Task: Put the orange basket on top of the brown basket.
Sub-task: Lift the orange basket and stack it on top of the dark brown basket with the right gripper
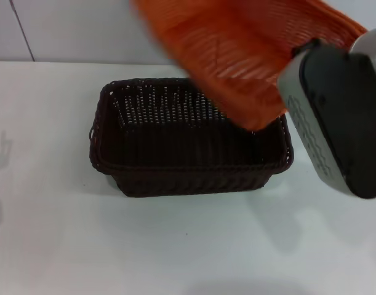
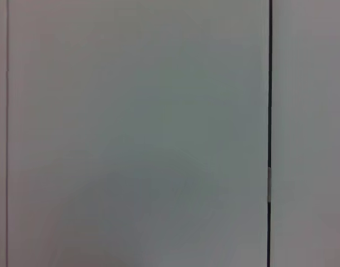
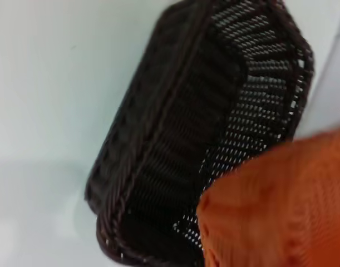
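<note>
In the middle of your view, the brown basket [image 1: 191, 138] sits upright on the white table [image 1: 46, 215]. The orange basket [image 1: 249, 49] hangs tilted over its far right corner, carried by the right gripper [image 1: 335, 117]; you cannot tell how its fingers stand. The left gripper is out of sight.

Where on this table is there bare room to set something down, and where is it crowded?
The white table is bare left of and in front of the brown basket. It is crowded at the basket's right rear, where the tilted orange basket hangs beside the right arm's tool.
</note>
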Robot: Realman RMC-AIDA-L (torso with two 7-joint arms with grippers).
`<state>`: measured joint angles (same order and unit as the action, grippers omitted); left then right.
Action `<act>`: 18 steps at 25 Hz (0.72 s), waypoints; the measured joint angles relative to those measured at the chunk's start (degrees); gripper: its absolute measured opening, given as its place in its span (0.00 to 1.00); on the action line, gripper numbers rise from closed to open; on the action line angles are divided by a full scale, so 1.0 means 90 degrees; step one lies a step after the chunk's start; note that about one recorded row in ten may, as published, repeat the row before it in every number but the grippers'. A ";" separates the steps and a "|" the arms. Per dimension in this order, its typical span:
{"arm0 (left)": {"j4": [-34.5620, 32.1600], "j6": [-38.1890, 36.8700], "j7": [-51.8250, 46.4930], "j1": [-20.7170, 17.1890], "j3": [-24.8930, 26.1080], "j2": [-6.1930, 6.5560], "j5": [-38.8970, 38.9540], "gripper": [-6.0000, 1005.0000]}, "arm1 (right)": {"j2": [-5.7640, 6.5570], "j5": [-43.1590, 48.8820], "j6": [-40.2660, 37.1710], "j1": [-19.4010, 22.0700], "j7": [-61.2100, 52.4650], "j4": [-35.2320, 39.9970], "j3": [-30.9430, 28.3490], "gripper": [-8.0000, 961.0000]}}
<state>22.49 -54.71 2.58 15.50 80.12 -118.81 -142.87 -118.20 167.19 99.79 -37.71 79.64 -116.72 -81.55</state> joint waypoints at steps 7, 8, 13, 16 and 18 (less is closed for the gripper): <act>0.0032 0.0035 -0.0189 -0.0149 -0.0087 -0.0020 0.0188 0.81 | 0.0334 0.0002 -0.0128 -0.0071 0.0542 0.0028 0.0314 0.20; 0.0032 0.0035 -0.0189 -0.0149 -0.0087 -0.0020 0.0188 0.81 | 0.0349 0.0003 -0.0121 -0.0076 0.0562 0.0037 0.0363 0.20; 0.0035 0.0036 -0.0192 -0.0178 -0.0191 -0.0021 0.0440 0.81 | 0.0452 0.0005 -0.0158 -0.0067 0.0722 0.0168 0.0589 0.20; 0.0041 0.0034 -0.0198 -0.0148 -0.0404 -0.0021 0.0691 0.81 | 0.0463 0.0007 -0.0177 -0.0086 0.0858 0.0197 0.0654 0.20; 0.0041 0.0036 -0.0199 -0.0140 -0.0414 -0.0021 0.0698 0.81 | 0.0452 0.0008 -0.0187 -0.0096 0.0923 0.0195 0.0706 0.20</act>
<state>22.85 -54.39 0.79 14.24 76.39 -119.00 -136.59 -114.13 167.26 98.11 -38.57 87.94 -114.97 -75.19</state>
